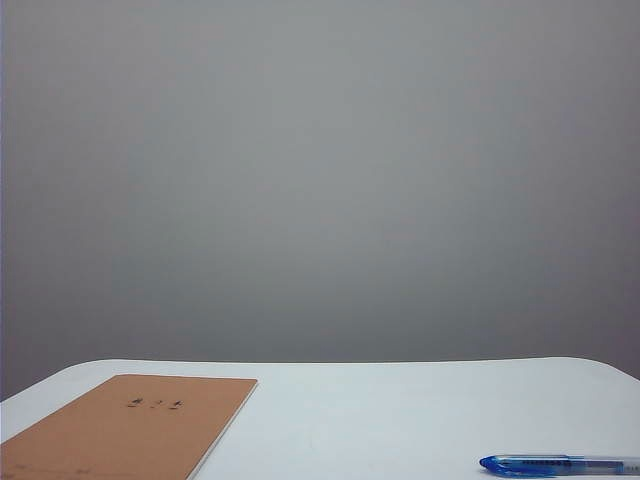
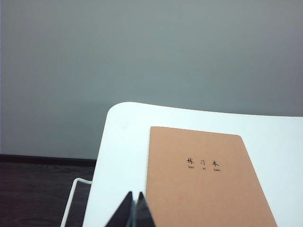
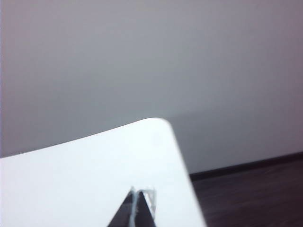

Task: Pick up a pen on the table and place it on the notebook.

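White worktop (image 1: 400,410) before a grey wall (image 1: 320,170) – notebook (image 1: 130,425) and pen (image 1: 560,465) well apart; left pincer (image 2: 134,208) by the notebook and right pincer (image 3: 135,208) both closed, empty.

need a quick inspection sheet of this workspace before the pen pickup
surface: white table with rounded corners, bare apart from the two items
job's things: tan notebook flat at the exterior view's left, closed, dark characters on its cover; blue pen lying flat at the lower right, apart from the notebook
clutter: nothing seen
grippers: left pincer shut, empty, over the table edge beside the notebook; right pincer shut, empty, near a table corner
cables: nothing seen
surroundings: grey wall; dark floor; white wire frame beside the table
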